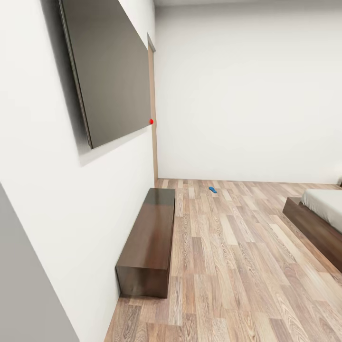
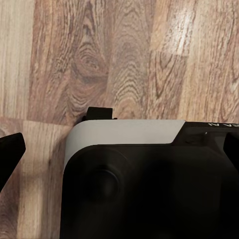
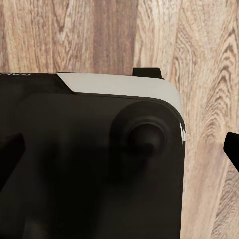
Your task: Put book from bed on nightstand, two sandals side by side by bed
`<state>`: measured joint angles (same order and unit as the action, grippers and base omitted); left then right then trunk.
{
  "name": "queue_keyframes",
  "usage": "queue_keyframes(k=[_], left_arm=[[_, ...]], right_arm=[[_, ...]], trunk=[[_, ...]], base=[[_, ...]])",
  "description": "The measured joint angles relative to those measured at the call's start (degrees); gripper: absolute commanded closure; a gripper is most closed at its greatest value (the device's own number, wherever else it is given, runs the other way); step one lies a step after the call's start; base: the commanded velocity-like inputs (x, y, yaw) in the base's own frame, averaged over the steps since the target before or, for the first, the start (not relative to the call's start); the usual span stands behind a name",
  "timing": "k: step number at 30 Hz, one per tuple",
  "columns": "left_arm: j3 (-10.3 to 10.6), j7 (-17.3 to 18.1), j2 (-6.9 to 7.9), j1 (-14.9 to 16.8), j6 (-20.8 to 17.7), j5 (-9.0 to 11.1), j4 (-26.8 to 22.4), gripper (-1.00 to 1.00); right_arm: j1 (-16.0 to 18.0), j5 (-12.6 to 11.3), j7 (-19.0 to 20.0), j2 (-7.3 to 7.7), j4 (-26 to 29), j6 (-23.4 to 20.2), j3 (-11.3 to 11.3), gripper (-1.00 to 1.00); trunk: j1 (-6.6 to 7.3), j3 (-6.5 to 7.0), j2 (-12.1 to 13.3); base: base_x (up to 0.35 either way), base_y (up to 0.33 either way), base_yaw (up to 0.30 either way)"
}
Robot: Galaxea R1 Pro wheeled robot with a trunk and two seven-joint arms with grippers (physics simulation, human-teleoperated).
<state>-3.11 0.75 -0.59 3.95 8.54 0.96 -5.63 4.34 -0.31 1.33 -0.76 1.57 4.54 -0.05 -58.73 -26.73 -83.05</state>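
A small bright-blue sandal (image 1: 213,190) lies on the wood floor far ahead, close to the back wall. At the right edge is a corner of the bed (image 1: 309,224), a dark-brown frame under a light-grey mattress. The book and the nightstand are out of view. In the left wrist view my left gripper (image 2: 122,154) hangs open over the robot's own base and the floor, its black fingertips (image 2: 10,154) far apart. In the right wrist view my right gripper (image 3: 119,154) is also open, with nothing between its fingertips (image 3: 232,149).
A long low dark-wood bench (image 1: 149,237) stands against the left wall under a large dark wall panel (image 1: 109,71). A door frame (image 1: 153,142) sits in the far left corner. Wood-plank floor (image 1: 237,256) stretches between the bench and the bed.
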Motion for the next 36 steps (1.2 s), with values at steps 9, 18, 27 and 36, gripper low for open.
queue_keyframes(k=[9, 18, 27, 36], left_arm=[[0.00, 0.00, 0.00, 0.00, 0.00, 0.00, 0.00, -1.00], [0.00, 0.00, 0.00, 0.00, 0.00, 0.00, 0.00, -1.00], [2.96, -0.82, 1.59, -4.76, -8.49, -1.25, 5.28, -1.00], [2.80, -0.85, 2.59, -4.27, -8.47, -1.56, 5.03, -1.00]], right_arm=[[0.00, 0.00, 0.00, 0.00, 0.00, 0.00, 0.00, -1.00], [0.00, 0.00, 0.00, 0.00, 0.00, 0.00, 0.00, -1.00], [-4.34, 0.25, -1.37, 0.80, -1.64, -4.29, 0.02, -1.00], [-3.78, 0.23, -1.34, 0.84, -1.65, -4.09, 0.05, -1.00]], trunk=[[0.00, 0.00, 0.00], [0.00, 0.00, 0.00], [0.01, -0.05, -0.02], [0.00, -0.01, -0.01]], base=[[0.000, 0.000, 0.000], [0.000, 0.000, 0.000], [0.000, 0.000, 0.000], [0.000, 0.000, 0.000]])
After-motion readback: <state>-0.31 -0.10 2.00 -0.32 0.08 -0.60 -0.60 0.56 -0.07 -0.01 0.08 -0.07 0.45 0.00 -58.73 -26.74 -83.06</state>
